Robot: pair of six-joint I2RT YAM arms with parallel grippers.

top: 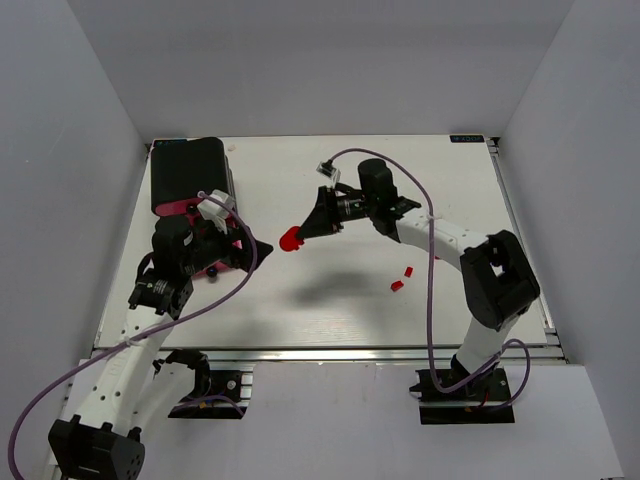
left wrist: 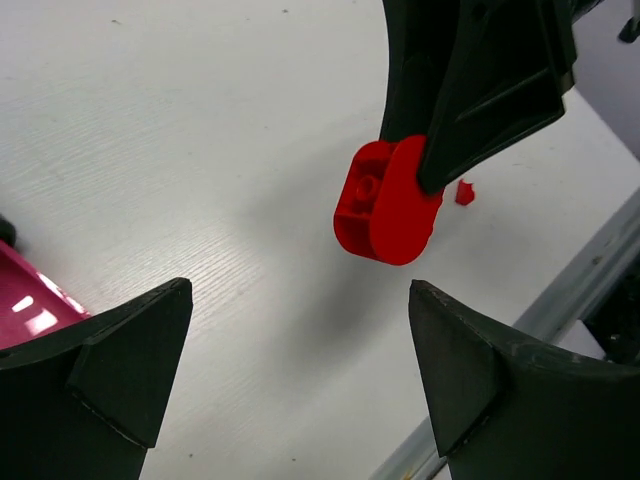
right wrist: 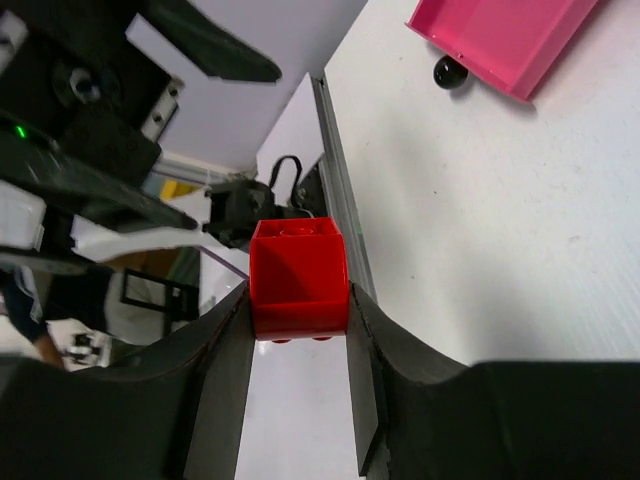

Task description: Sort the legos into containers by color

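The right pincer (right wrist: 298, 305) is gripping a red brick (right wrist: 298, 275) by two opposite sides at the fingertips only, and is holding it in the air above the surface (top: 330, 310), just beside the left pincer (left wrist: 300, 300). The left pincer is standing wide and empty, facing the brick. The pink drawer (right wrist: 510, 40) is lying open beside the left pincer. The brick's hollow underside is pointing sideways out of the right pincer's grip, with the studs facing the opposite way. It is looking near-square, so no clear long axis is showing. Risks: the shallow tip hold is inviting a slip or twist. If the pincers close in together, their fingers could clash and the brick could drop short of the drawer. Two smaller red bricks (top: 402, 278) are lying loose, well apart from the drawer.
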